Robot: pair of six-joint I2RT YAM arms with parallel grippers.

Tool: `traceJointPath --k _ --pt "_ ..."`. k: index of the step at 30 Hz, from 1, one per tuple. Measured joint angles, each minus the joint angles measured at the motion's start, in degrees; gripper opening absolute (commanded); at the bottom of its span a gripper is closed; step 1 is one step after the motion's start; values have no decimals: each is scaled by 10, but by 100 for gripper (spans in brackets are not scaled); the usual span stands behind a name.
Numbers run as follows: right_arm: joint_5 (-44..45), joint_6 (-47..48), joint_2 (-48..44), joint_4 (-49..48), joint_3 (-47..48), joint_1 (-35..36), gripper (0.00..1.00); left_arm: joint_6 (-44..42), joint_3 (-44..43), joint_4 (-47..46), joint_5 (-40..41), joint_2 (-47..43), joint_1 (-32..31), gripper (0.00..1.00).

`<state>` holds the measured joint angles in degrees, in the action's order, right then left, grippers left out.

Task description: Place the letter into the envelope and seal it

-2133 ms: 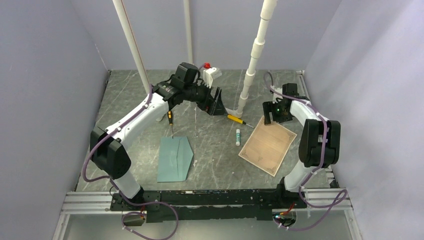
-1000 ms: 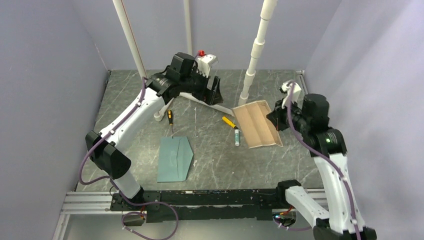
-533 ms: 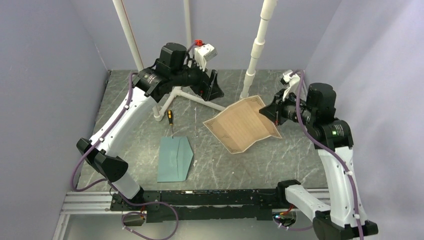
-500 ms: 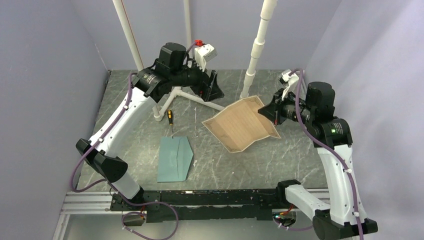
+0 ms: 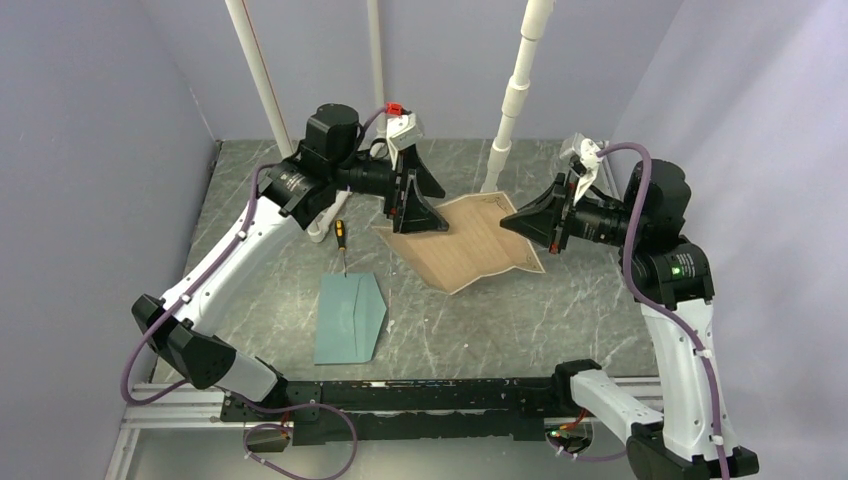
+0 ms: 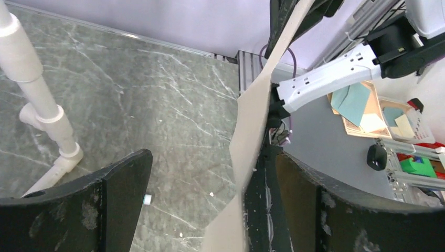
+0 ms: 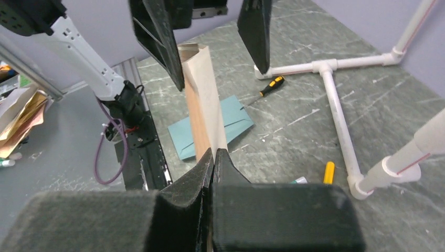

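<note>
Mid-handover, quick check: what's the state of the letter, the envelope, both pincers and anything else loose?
right pincer: shut on one edge of the letter.
left pincer: open, astride the letter's opposite edge, not clamped.
letter: off the table, bowed, spanning between the two pincers.
envelope: flat on the table, flap open, unsealed.
screwdriver: lying loose on the table beyond the envelope.

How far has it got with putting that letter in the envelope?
Done: the letter is up off the table, pinched by the shut right gripper. In hand: the open left gripper has its jaws on either side of the letter's far edge. Left: the envelope lies flat, flap open; inserting and sealing are not yet done.
</note>
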<state>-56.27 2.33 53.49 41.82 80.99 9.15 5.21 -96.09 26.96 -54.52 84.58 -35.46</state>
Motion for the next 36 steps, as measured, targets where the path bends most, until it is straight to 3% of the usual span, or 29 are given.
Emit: traceJointPath --k 2,11,14,17,21,22,23,24,26,32,36 --pt "-15 0 6 -2 7 0 0 -2 7 0 -8 0 0 88" --pt "-25 7 20 3 33 0 0 -58 8 54 -11 0 0 39" --pt "-15 5 17 2 34 0 0 -76 8 77 -11 0 0 15" --pt "-9 0 15 0 34 0 0 -80 8 85 -8 0 0 3" --pt "-8 -7 16 -4 34 0 2 -75 9 80 13 -3 0 2" --pt "-9 -10 16 -6 34 1 22 -73 10 75 22 -5 0 2" --pt "-11 -13 16 -10 33 1 51 -67 13 68 31 -9 0 2" --pt "-17 -19 16 -15 33 1 66 -58 17 59 42 -12 0 3" --pt "-34 -34 12 -33 24 1 80 -40 27 39 60 -21 0 3" --pt "-82 -82 -9 -106 -17 1 81 1 34 -19 89 -24 3 3" --pt "-49 -126 -17 -162 -13 1 79 -6 34 -34 90 -24 3 3"
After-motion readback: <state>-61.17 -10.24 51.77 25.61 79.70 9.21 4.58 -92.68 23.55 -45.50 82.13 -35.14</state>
